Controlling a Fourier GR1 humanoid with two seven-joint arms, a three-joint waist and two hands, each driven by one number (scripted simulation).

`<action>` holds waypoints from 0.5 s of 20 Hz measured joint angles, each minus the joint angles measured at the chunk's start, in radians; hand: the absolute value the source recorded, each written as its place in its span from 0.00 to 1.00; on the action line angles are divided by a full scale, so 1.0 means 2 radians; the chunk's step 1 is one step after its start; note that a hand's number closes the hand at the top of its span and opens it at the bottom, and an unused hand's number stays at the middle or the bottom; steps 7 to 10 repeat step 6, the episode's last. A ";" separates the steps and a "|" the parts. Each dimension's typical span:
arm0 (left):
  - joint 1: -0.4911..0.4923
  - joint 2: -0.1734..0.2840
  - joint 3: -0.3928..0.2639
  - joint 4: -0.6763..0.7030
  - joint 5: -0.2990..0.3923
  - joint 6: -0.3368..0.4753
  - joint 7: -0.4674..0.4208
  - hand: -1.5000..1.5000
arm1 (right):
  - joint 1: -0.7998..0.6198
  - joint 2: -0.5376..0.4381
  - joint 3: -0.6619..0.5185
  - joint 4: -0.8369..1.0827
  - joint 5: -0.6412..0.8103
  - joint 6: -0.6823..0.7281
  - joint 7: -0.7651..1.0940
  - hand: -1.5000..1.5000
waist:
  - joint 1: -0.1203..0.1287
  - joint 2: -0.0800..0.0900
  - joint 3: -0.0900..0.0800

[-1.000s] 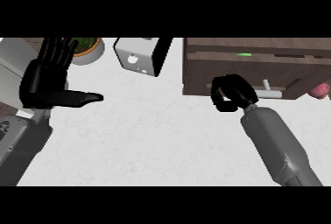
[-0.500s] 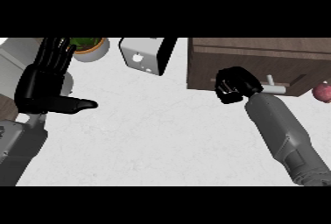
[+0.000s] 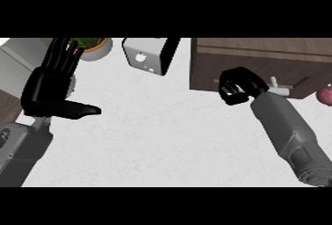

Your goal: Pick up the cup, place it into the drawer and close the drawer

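Head view: my right robot hand is clenched on nothing against the wooden drawer front. I can't see the cup. My left robot hand rests released, fingers straight, over the white bench.

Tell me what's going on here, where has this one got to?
The right hand, fingers curled, is against the front of the wooden drawer unit at the counter's far right, which looks closed or nearly so. No cup is visible; it may be inside, but that cannot be seen. The left hand rests open at the left, fingers up. A white appliance and a potted plant sit at the back of the counter.
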 measured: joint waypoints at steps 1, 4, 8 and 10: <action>-0.001 -0.002 -0.001 0.001 -0.001 0.000 -0.001 0.00 | -0.001 0.000 -0.003 0.002 -0.003 0.002 -0.004 1.00 | 0.000 0.001 0.000; 0.001 -0.005 -0.002 0.000 -0.001 -0.002 -0.001 0.00 | 0.001 -0.003 -0.011 0.004 -0.011 0.006 -0.020 1.00 | 0.004 0.002 0.001; 0.004 -0.007 -0.002 0.002 -0.001 -0.005 -0.003 0.00 | 0.001 -0.006 -0.014 0.006 -0.015 0.009 -0.032 1.00 | 0.005 0.003 0.001; 0.004 -0.007 -0.002 0.002 -0.001 -0.005 -0.003 0.00 | 0.001 -0.006 -0.014 0.006 -0.015 0.009 -0.032 1.00 | 0.005 0.003 0.001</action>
